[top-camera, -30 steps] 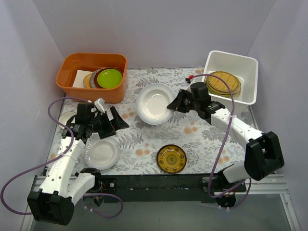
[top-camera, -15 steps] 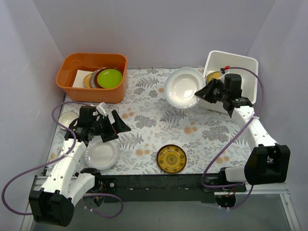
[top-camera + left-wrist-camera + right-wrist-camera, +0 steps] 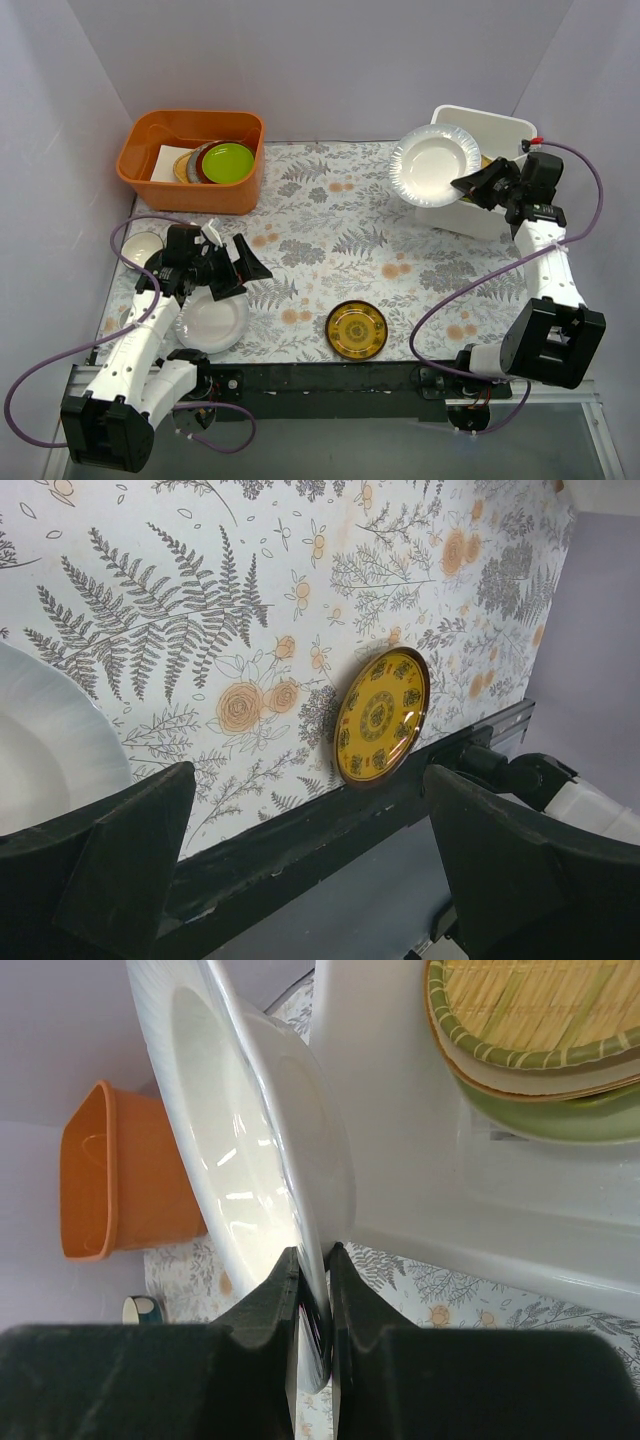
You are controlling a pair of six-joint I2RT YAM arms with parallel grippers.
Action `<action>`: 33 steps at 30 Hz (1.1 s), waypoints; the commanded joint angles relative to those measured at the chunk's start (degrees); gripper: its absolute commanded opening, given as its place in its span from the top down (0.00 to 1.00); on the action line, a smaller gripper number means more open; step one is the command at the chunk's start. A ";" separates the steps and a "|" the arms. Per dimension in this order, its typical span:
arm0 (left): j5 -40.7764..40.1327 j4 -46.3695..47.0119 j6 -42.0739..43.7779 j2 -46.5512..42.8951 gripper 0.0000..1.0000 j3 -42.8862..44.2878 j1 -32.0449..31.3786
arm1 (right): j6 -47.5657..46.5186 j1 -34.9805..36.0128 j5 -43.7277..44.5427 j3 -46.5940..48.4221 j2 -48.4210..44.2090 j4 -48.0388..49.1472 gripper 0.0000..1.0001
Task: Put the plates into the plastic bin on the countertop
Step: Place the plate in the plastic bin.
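Note:
My right gripper [image 3: 468, 187] is shut on the rim of a plain white plate [image 3: 433, 166], held tilted in the air by the left wall of the white plastic bin [image 3: 500, 122]. In the right wrist view the plate [image 3: 250, 1150] stands edge-on between the fingers [image 3: 272, 1305], next to the bin wall [image 3: 400, 1110]; a yellow woven-look plate [image 3: 530, 1005] lies inside on others. My left gripper [image 3: 250, 262] is open above a second white plate [image 3: 212, 320]. An amber patterned plate [image 3: 357, 329] lies near the front edge and shows in the left wrist view [image 3: 381, 717].
An orange tub [image 3: 190, 155] at the back left holds stacked plates with a lime-green one [image 3: 229, 161] on top. A small white bowl with a dark rim [image 3: 140, 247] sits at the left edge. The fern-printed countertop [image 3: 330, 230] is walled on three sides.
My right gripper has carried the white plate from mid-table right and back, up to the bin's left wall. My left arm has barely moved.

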 commanded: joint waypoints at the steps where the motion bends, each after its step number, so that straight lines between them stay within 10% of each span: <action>1: 1.07 -0.61 0.73 -1.58 0.02 -0.76 0.38 | 3.40 -3.18 -5.89 3.88 -2.02 10.43 0.99; 33: 3.71 0.80 -0.50 -4.57 0.02 -7.70 0.30 | 6.48 -14.00 -1.58 4.14 10.98 15.53 0.99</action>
